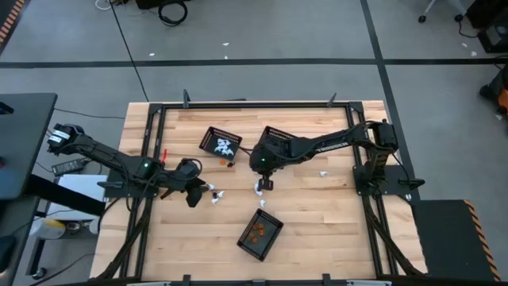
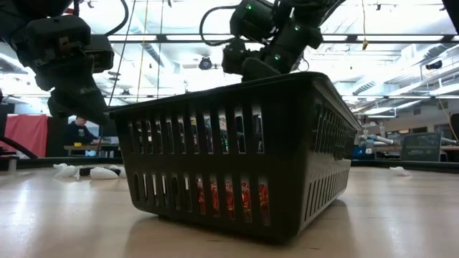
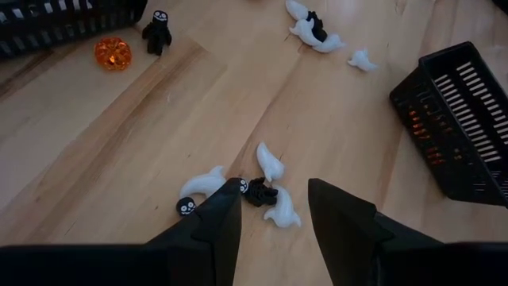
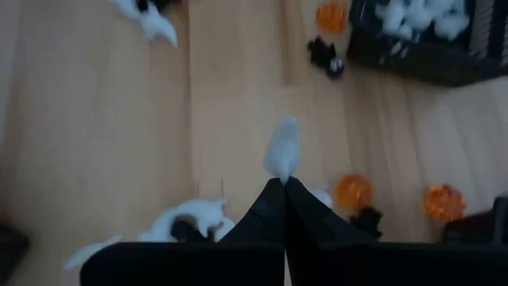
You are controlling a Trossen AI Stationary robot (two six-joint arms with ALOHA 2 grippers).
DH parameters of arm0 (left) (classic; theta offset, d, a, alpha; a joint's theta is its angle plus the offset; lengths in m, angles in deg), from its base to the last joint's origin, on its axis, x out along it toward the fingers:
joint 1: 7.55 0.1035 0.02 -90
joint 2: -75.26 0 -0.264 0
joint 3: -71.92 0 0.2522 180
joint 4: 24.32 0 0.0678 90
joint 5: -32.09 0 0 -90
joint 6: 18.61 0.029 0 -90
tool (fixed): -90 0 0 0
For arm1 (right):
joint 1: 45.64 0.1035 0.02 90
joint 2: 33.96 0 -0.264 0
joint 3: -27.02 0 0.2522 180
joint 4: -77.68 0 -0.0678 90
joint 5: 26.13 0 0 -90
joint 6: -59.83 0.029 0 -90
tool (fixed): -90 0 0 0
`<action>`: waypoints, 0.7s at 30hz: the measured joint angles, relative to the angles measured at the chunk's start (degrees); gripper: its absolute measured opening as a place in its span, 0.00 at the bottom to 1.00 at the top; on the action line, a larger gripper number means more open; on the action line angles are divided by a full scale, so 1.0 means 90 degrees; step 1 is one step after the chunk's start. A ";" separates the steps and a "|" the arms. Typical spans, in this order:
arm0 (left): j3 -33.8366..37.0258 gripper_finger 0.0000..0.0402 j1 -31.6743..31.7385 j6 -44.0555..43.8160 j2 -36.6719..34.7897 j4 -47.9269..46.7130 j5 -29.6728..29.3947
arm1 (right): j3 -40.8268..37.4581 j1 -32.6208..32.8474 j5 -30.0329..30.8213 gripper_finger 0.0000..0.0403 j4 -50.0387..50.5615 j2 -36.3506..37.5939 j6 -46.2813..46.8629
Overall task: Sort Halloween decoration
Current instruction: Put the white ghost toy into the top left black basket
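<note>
Pinching a white ghost (image 4: 282,148), apparently, right tool (image 4: 283,181) mid-table.

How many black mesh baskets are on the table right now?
3 visible: one basket holding white trinkets toward the far side, another basket holding orange trinkets near the front edge, a third partly hidden under the right arm. The arms may hide others.

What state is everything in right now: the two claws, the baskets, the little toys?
Left gripper: open, over a ghost cluster.
Right gripper: shut on a white ghost.
Basket with white ghosts: upright, partly filled.
Basket with orange trinkets: upright, partly filled.
Orange pumpkin: loose on the table.
</note>
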 joint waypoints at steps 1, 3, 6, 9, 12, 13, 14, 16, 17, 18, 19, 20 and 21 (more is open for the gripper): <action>0.0000 0.39 0.0000 0.0000 0.0001 0.0001 0.0000 | 0.0032 -0.0004 0.0000 0.00 -0.0084 0.0000 0.0002; 0.0000 0.39 0.0000 0.0002 -0.0001 0.0001 0.0000 | 0.0095 -0.0061 -0.0002 0.00 -0.0310 -0.0002 -0.0011; 0.0000 0.39 0.0000 0.0002 -0.0001 0.0027 0.0000 | 0.0156 -0.0188 -0.0007 0.00 -0.0756 -0.0038 -0.0044; 0.0000 0.39 0.0000 -0.0014 -0.0001 0.0045 0.0000 | 0.0186 -0.0365 0.0035 0.00 -0.1454 -0.0100 -0.0041; 0.0000 0.39 0.0000 -0.0058 0.0000 0.0082 0.0000 | 0.0409 -0.0615 0.0046 0.00 -0.1617 -0.0290 0.0007; 0.0000 0.39 0.0000 -0.0063 0.0001 0.0102 0.0000 | 0.0628 -0.0700 0.0046 0.00 -0.1749 -0.0443 0.0009; -0.0002 0.39 0.0000 -0.0063 0.0001 0.0114 0.0000 | 0.0792 -0.0784 0.0049 0.00 -0.1640 -0.0578 0.0012; -0.0002 0.39 0.0000 -0.0083 0.0001 0.0206 0.0002 | 0.1322 -0.0906 0.0070 0.00 -0.1368 -0.0998 -0.0050; -0.0007 0.39 0.0000 -0.0085 0.0002 0.0223 0.0001 | 0.1630 -0.0950 0.0083 0.00 -0.1252 -0.1232 -0.0072; -0.0007 0.39 0.0000 -0.0097 -0.0005 0.0235 0.0001 | 0.1959 -0.0990 0.0107 0.00 -0.0993 -0.1458 -0.0075; -0.0007 0.39 0.0000 -0.0136 -0.0003 0.0273 0.0001 | 0.2327 -0.1021 0.0109 0.00 -0.0762 -0.1678 -0.0058; -0.0007 0.39 0.0000 -0.0172 -0.0002 0.0270 0.0002 | 0.2683 -0.1041 0.0109 0.00 -0.0516 -0.1930 -0.0037; -0.0007 0.39 0.0000 -0.0205 -0.0021 0.0225 0.0002 | 0.3019 -0.1056 0.0086 0.00 -0.0349 -0.2157 -0.0007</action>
